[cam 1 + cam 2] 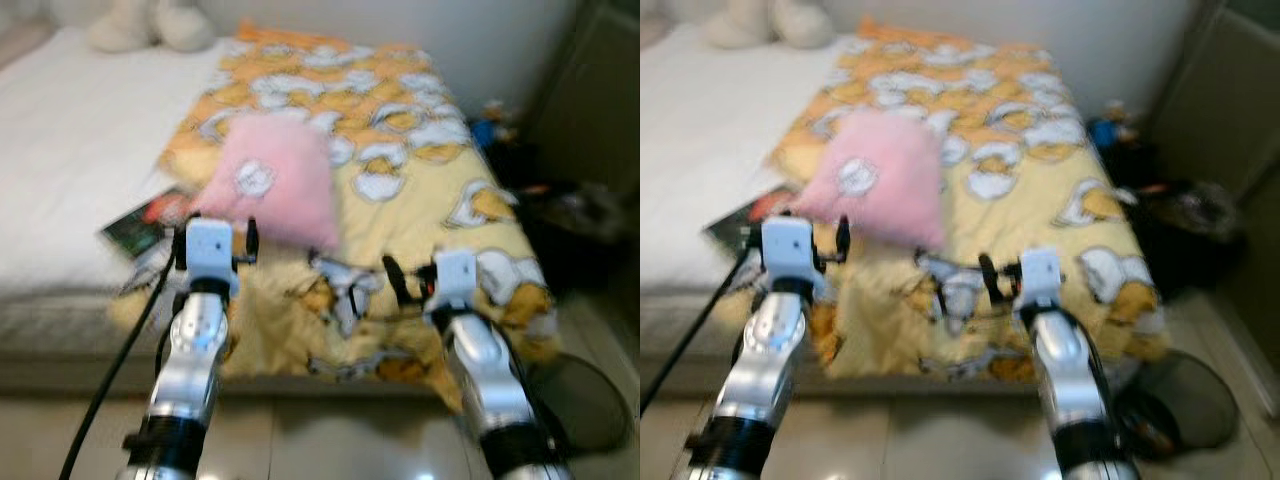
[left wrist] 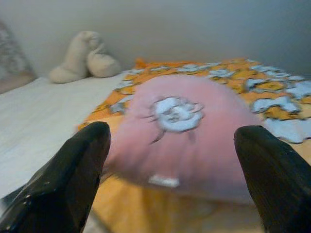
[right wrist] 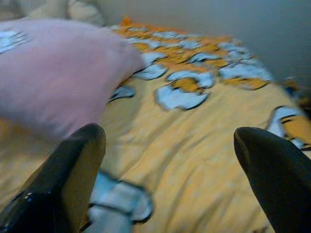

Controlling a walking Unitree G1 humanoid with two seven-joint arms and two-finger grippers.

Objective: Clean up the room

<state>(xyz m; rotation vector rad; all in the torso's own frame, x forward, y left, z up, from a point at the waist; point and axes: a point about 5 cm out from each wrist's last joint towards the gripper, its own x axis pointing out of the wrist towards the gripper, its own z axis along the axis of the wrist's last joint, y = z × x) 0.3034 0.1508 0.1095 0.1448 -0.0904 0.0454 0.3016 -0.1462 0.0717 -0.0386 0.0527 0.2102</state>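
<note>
A pink pillow with a white sheep patch lies on the yellow and orange sheep-print blanket that covers the right part of the bed. My left gripper is open and held just in front of the pillow, its fingers wide apart. My right gripper is open too, low over the blanket's near end, to the right of the pillow.
A dark book or magazine lies on the white sheet left of the pillow. Beige plush toys sit at the bed's head. Dark clutter stands right of the bed, and a dark round bin is on the tiled floor.
</note>
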